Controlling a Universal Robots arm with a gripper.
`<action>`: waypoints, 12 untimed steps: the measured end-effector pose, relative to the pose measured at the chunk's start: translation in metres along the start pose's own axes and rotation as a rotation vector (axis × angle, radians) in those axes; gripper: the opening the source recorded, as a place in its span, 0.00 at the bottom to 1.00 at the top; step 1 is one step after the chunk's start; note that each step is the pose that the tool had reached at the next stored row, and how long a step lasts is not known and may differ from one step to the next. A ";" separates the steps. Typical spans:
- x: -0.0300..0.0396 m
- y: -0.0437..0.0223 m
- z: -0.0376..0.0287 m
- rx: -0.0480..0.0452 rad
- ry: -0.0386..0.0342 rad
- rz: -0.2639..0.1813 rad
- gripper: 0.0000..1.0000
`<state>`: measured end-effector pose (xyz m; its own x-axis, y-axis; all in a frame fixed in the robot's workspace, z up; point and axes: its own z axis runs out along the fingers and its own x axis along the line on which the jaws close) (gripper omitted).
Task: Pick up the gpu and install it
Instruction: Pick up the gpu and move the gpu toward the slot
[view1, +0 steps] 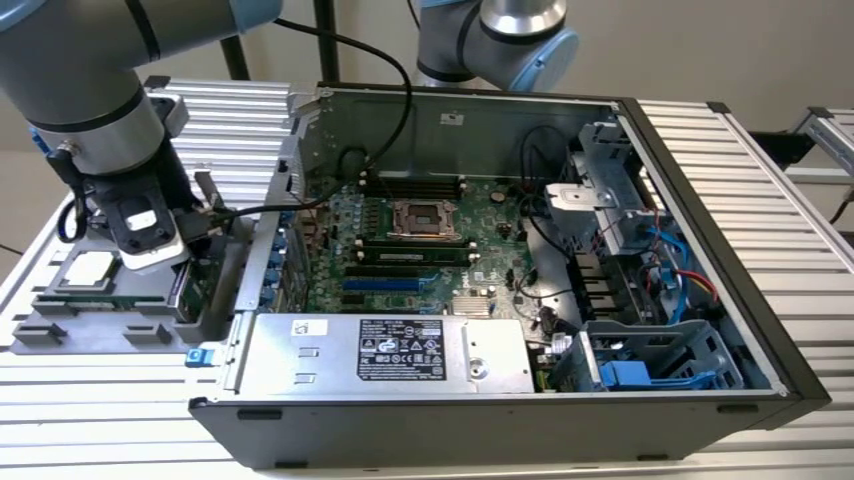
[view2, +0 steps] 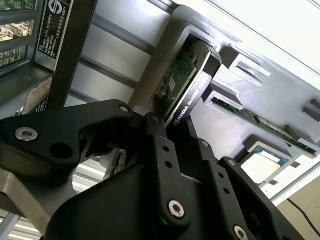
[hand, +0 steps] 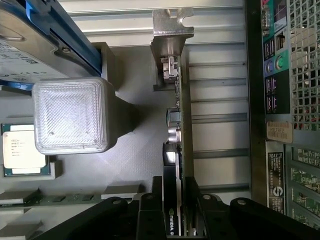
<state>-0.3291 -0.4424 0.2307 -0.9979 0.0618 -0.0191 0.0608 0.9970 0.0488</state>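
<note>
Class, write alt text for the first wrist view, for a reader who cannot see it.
The black gripper sits at one end of the gpu, a thin card seen edge-on, standing in a grey holder with its metal bracket at the far end. A processor chip and a blue-framed hard drive lie on one side, the computer case on the other.

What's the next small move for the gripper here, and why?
Probably closing the fingers on the gpu. The gripper appears open around the gpu, which stands on edge in the grey holder beside the computer case, so it needs a grip before it can be lifted out.
</note>
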 end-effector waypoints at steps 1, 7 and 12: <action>0.0000 0.0000 0.0000 -0.0001 -0.0001 0.000 1.00; 0.0000 0.0000 -0.0001 -0.0001 -0.0002 0.000 0.00; 0.0000 0.0000 -0.0002 0.0000 -0.0001 0.000 0.00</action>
<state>-0.3292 -0.4424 0.2309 -0.9979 0.0618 -0.0192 0.0608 0.9970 0.0488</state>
